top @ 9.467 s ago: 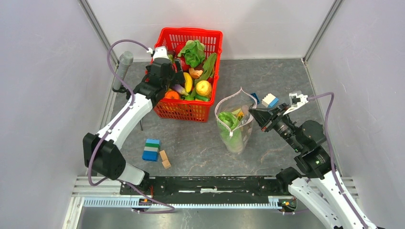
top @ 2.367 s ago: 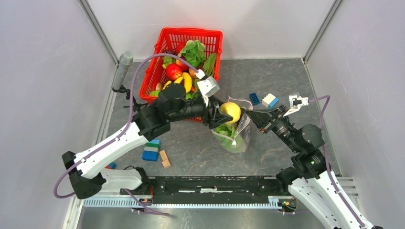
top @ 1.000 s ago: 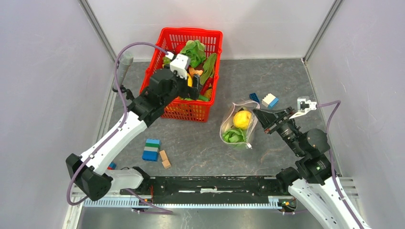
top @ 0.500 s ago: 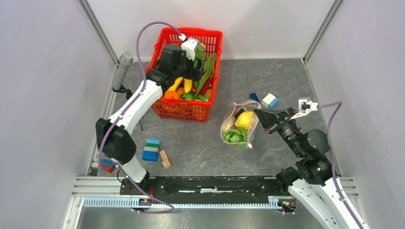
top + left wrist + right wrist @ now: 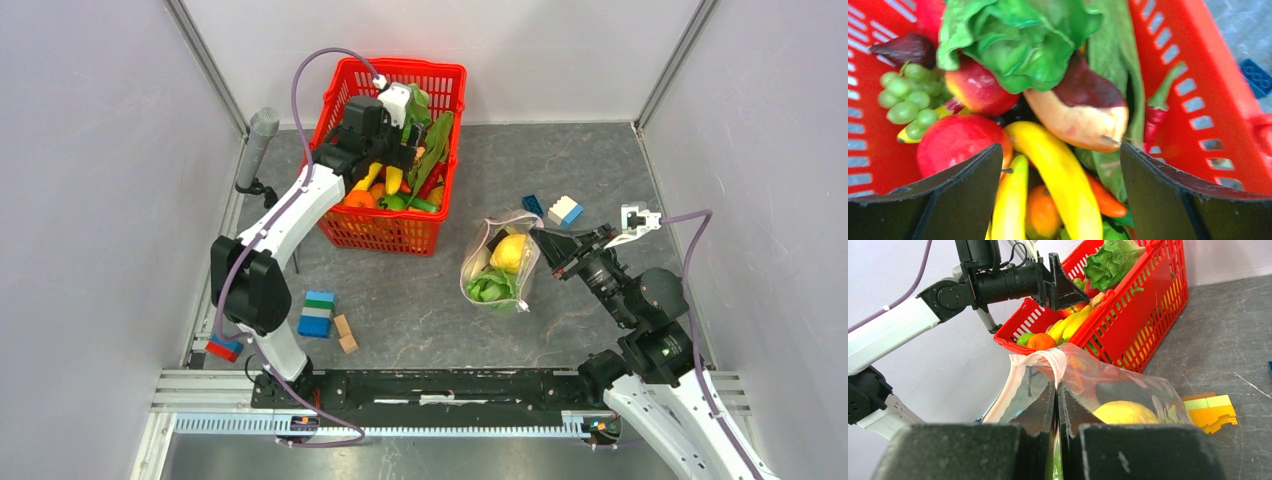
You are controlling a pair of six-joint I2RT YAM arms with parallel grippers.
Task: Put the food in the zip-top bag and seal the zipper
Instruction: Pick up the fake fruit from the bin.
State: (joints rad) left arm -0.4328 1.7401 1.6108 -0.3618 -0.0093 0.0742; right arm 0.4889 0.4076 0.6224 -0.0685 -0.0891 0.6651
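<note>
In the top view the left gripper (image 5: 405, 146) hangs over the red basket (image 5: 444, 72) at the upper middle of the frame, its jaws spread wide and gripping nothing. From its wrist camera the two black fingers (image 5: 962, 196) fill the lower corners, and a yellow banana (image 5: 1064, 176) runs lengthwise in the gap between them, apart from both. A red apple (image 5: 957, 146) lies just beside the tip of the finger in the lower left corner, while a beige-and-maroon root (image 5: 1082, 116) and a green lettuce (image 5: 1018, 36) sit above the gap, towards the top of the frame. Green grapes (image 5: 907, 101) lie at the left edge and a small orange (image 5: 1041, 216) at the bottom, partly under the banana. The zip-top bag (image 5: 497, 268) is held upright right of centre, well apart from the basket, mouth facing up at the top camera. The right gripper (image 5: 537, 237) is clenched on its rim: in the right wrist view the pads (image 5: 1040, 412) meet flat with the clear plastic between them, and the pink zipper (image 5: 1040, 357) loops just above their tips. Inside the bag, a yellow fruit (image 5: 1126, 413) rests right of the fingers and leafy greens (image 5: 489, 288) fill its lower end.
</note>
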